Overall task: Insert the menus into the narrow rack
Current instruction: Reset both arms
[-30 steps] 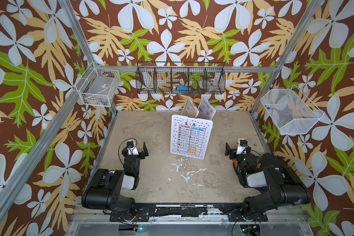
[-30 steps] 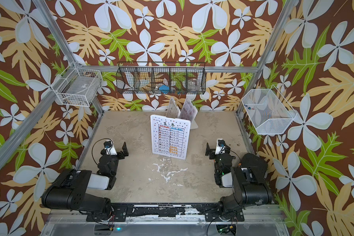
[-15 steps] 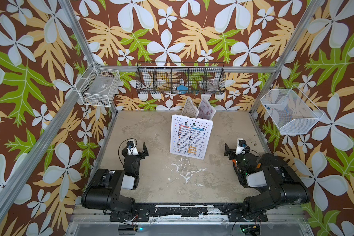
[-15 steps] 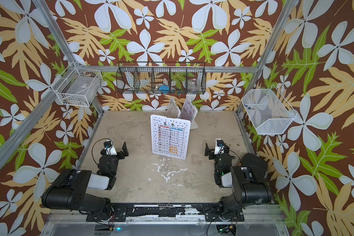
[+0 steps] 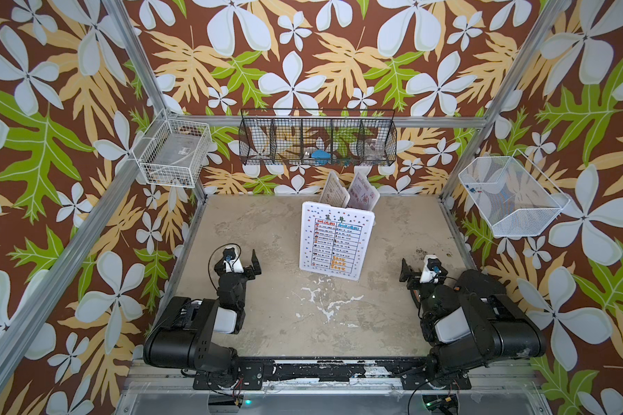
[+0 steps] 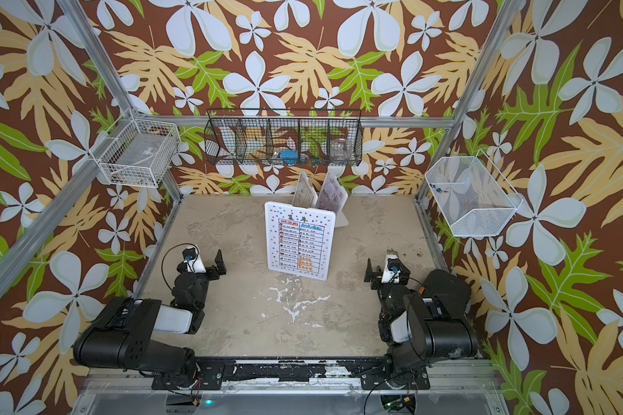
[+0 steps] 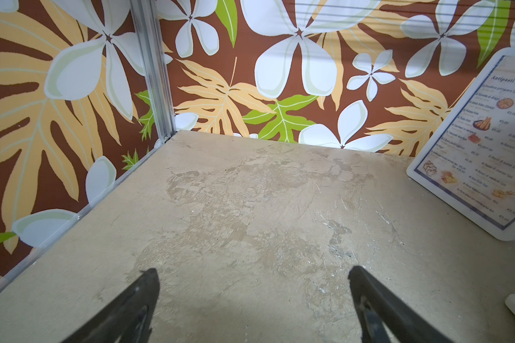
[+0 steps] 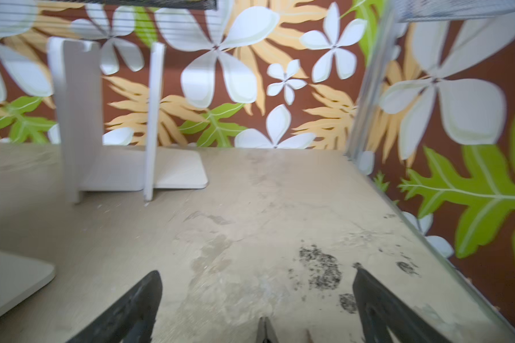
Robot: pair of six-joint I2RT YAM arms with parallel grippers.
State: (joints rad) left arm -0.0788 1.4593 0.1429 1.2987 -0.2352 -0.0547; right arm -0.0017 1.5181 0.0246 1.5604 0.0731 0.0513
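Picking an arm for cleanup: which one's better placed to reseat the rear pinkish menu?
Right, likely. The pinkish menu stands at the right-arm end of the rack, and the right claw is open, empty and nearer. The left claw would have to cross the other rear menu.

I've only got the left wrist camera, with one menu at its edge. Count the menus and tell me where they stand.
Observer: Three stand upright; the large white menu stands in front.
Operator: Place the other two.
Observer: Behind it, side by side: the cream menu and the pinkish menu.
Operator: Report the right pincer.
Observer: The right pincer is open and empty, well apart from the menus.
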